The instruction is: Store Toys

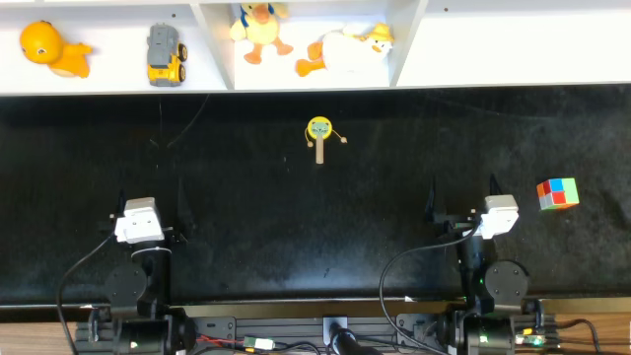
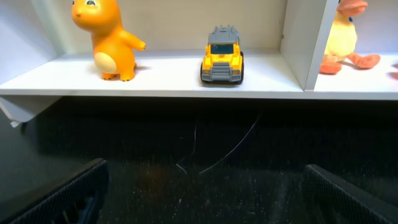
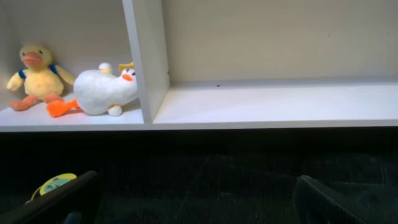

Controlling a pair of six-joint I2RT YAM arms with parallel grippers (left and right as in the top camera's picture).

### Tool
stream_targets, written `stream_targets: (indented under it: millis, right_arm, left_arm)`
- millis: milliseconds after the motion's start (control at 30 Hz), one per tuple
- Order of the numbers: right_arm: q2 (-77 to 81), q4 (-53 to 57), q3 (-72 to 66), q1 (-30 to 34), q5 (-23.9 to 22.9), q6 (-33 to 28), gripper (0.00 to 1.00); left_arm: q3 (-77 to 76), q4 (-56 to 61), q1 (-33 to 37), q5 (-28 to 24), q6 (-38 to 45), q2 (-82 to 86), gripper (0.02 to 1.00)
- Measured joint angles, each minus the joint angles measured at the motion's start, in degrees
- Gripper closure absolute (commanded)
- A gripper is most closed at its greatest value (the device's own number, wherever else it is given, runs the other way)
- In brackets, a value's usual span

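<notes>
Only half-seen, the rattle point(image 3: 55, 183) peeks past the right fingers point(image 3: 62, 199), spread empty like the left fingers point(image 2: 68, 193).

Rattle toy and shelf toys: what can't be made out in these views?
Right wrist view: rattle toy partly hidden by the right gripper.
Left wrist view: yellow duck, head cut off by the picture edge.
Top view: rattle toy's face too small to read.
</notes>
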State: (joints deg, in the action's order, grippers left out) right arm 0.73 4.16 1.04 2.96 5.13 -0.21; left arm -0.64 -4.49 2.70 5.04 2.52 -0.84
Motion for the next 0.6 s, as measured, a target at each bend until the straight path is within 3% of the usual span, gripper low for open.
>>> stream_targets:
  millis: [600]
  right_arm:
    - [0.0,0.0,0.0,0.0,0.0,0.0,0.005]
  left_arm:
    - [0.0,0.0,0.0,0.0,1.1,0.0,0.02]
